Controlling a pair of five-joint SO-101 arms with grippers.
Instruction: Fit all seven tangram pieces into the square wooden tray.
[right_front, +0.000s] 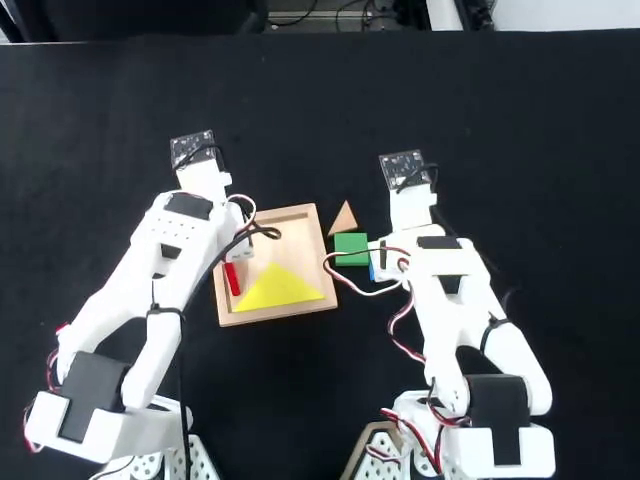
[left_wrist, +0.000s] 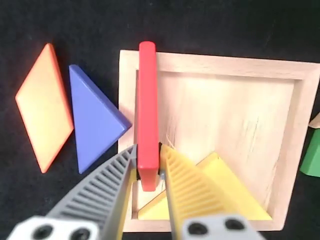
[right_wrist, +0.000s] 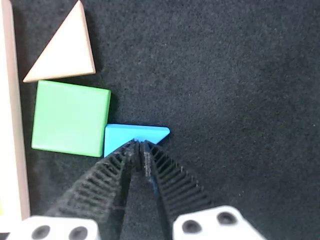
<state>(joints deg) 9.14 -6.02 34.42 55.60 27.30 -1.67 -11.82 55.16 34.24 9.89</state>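
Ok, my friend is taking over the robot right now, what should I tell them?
Left gripper: shut on the red piece, held on edge over one side of the wooden tray.
Right gripper: shut, tips at the light blue triangle on the table.
Done: the yellow triangle lies in the tray.
Left: the red piece; the orange parallelogram and dark blue triangle on the table beside the tray; the green square, pale triangle and light blue triangle on its other side.
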